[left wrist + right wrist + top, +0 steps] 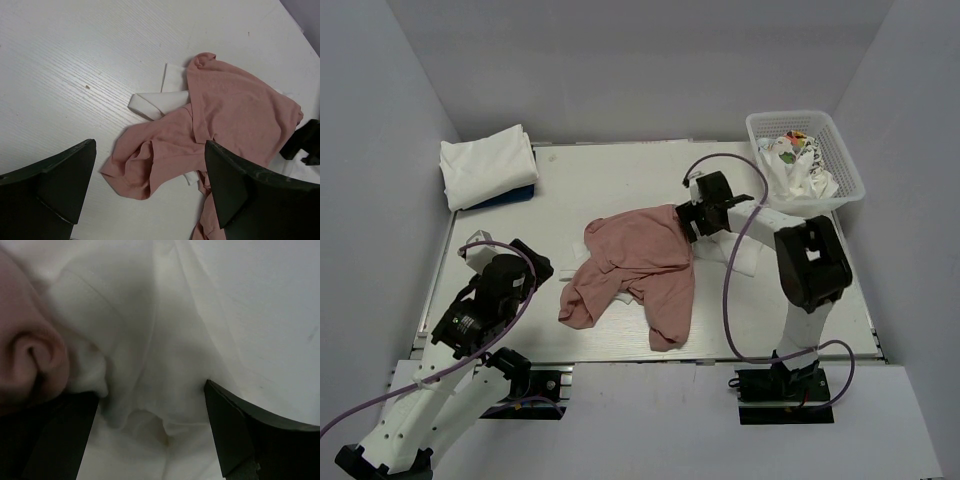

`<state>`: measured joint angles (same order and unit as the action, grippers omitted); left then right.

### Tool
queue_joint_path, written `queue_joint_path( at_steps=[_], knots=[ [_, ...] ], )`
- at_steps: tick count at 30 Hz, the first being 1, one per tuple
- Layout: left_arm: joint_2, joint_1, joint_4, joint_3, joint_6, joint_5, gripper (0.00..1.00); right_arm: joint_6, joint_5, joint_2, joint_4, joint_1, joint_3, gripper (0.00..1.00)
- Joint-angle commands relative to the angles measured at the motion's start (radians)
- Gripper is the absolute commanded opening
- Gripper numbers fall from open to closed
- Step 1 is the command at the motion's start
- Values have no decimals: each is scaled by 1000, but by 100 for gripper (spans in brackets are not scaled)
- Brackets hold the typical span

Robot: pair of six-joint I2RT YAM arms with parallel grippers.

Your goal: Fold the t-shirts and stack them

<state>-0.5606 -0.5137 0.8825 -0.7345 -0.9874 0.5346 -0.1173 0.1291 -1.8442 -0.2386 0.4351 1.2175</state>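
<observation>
A dusty-pink t-shirt [632, 268] lies crumpled mid-table on top of a white t-shirt [746, 256] that peeks out at its edges. In the left wrist view the pink shirt [235, 110] covers the white one [160, 100]. My left gripper [527, 266] is open and empty, hovering left of the pink shirt; its jaws [150, 192] frame a pink sleeve below. My right gripper [687, 224] is open at the pink shirt's right edge, its jaws [150, 435] down over a fold of white cloth [150, 340], with pink cloth [25, 350] at the left.
A folded white t-shirt [486, 165] lies on a blue one [516, 196] at the back left. A white mesh basket [845, 165] at the back right holds a white shirt with a colourful print [790, 148]. Grey walls close in the table.
</observation>
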Motion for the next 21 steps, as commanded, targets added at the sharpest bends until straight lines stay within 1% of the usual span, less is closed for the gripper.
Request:
queue_joint_path(
  at_steps=[1,3,4,5,6,7,8,10,11,13,14,16,17,19,20,21],
  knots=[
    [5,-2,-7,-14,-10,4,99,-44,-3,-75,-18,27,37,90],
    [5,-2,-7,-14,-10,4,99,-32,-17,-105,-18,36,51,90],
    [5,-2,-7,-14,-10,4,99,-27,-41,-118,-15,39,56,88],
    [5,-2,-7,-14,-10,4,99,-13,-77,-124,-11,37,57,84],
    [5,-2,-7,-14,-10,4,99,-9,-91,-130,-8,33,57,76],
    [5,-2,-7,-14,-10,4,99,-5,-118,-133,-1,40,57,45],
    [5,-2,-7,-14,-10,4,99,28,-118,-132,16,39,56,29],
    [5,-2,-7,-14,-10,4,99,50,-118,-78,53,42,40,1],
    [5,-2,-7,-14,-10,4,99,67,-115,-57,79,42,30,0],
    [-4,-2,-7,-14,-10,4,99,73,-118,55,107,53,24,0],
    [-4,-2,-7,-14,-10,4,99,74,-120,122,110,54,37,0],
    [-4,-2,-7,-14,-10,4,99,68,-115,183,122,77,63,0],
    [-4,-2,-7,-14,-10,4,99,65,-117,270,128,86,91,0],
    [-4,-2,-7,-14,-10,4,99,77,-109,319,163,90,106,0],
    [-4,-2,-7,-14,-10,4,99,87,-109,386,185,93,138,0],
    [-4,-2,2,-14,-10,4,99,87,-109,402,189,93,151,0]
  ],
)
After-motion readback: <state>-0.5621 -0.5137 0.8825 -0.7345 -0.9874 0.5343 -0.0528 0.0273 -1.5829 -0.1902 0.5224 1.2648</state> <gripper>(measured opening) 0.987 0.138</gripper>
